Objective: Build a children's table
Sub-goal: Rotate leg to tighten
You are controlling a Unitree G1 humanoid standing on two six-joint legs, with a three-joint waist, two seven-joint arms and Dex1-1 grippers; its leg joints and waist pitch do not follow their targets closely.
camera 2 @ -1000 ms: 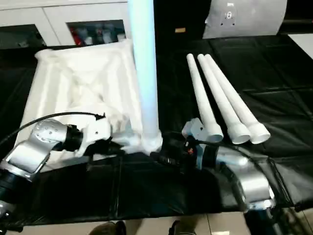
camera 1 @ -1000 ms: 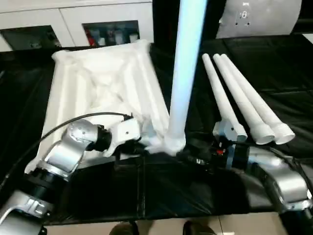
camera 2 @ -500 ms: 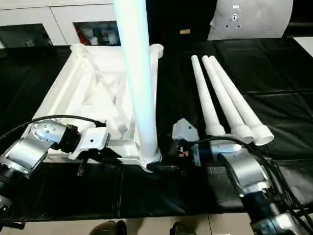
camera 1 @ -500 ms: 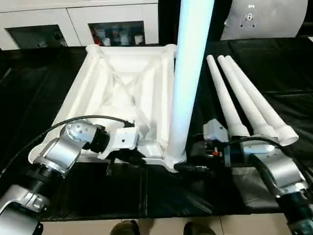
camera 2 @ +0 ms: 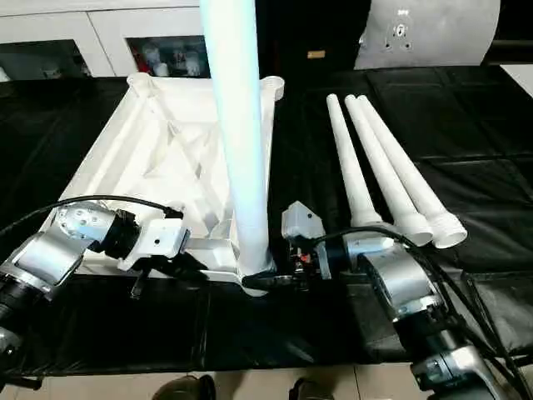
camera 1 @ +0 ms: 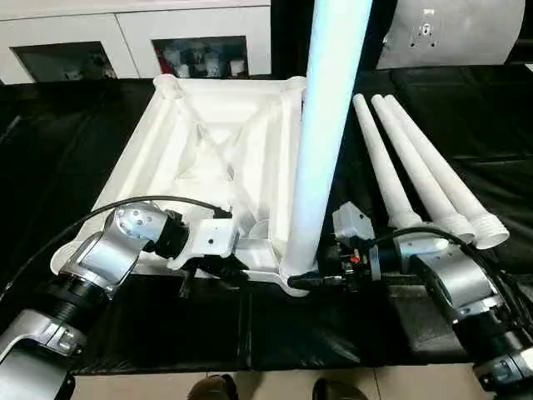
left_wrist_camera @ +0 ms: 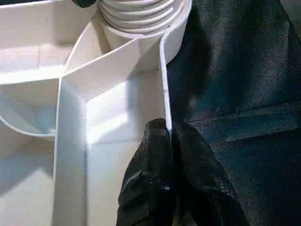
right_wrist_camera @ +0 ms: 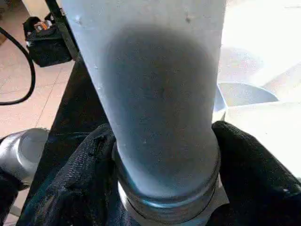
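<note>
The right gripper has its jaws set on either side of the base of the upright leg, one black finger on each flank of the threaded collar, pressing against it. That leg stands in the near corner socket of the tabletop, directly between the two grippers.

The left gripper has its jaws clenched on the thin raised rim of the tabletop, just beside that same socket, steadying the top. The tabletop lies upside down, ribs upward, stretching away from the left jaws toward the far side of the black-covered table.

Beyond the right jaws, well apart from the socket, three loose legs lie side by side, touching or nearly so, their wide threaded ends pointing toward the robot.

As a judgement, the build is at an early stage: one leg is seated or being seated, and whether it is fully screwed home cannot be told. Three legs remain to be fitted in the other three corner sockets, and then the table must be turned upright.

As for containers, the white cabinet behind the tabletop has glass doors, and small bottles or jars stand behind one of them; their kind cannot be made out.
</note>
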